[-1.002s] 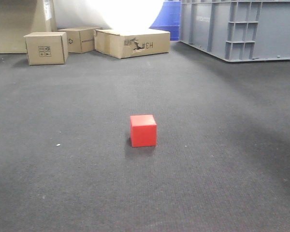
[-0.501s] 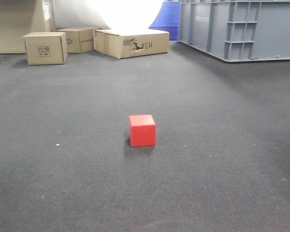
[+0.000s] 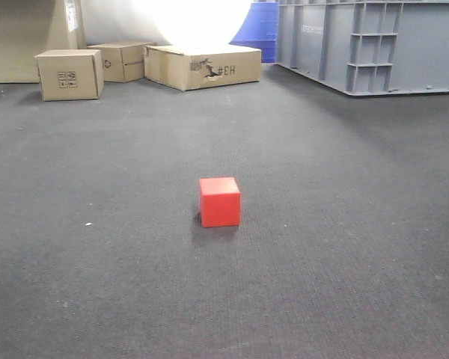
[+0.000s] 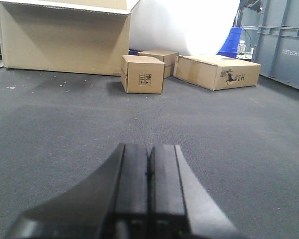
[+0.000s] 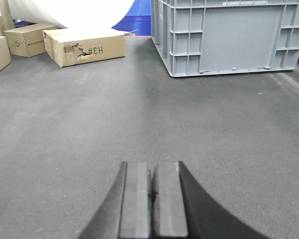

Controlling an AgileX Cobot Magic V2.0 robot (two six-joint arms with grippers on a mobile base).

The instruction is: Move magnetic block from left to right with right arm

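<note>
Reading "#CH", a torn box [image 5: 84, 46] lies far ahead of both pressed-together grippers [image 4: 149, 174] [image 5: 152, 191]; red block [image 3: 219, 201] apart.

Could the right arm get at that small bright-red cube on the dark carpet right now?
Probably yes. The small bright-red cube stands alone on the dark grey carpet, nothing beside it. The right end effector is shut and its camera does not show the cube, so it would have to open and swing over first.

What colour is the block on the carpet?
Bright red: the magnetic block shows best in the exterior front view.
</note>
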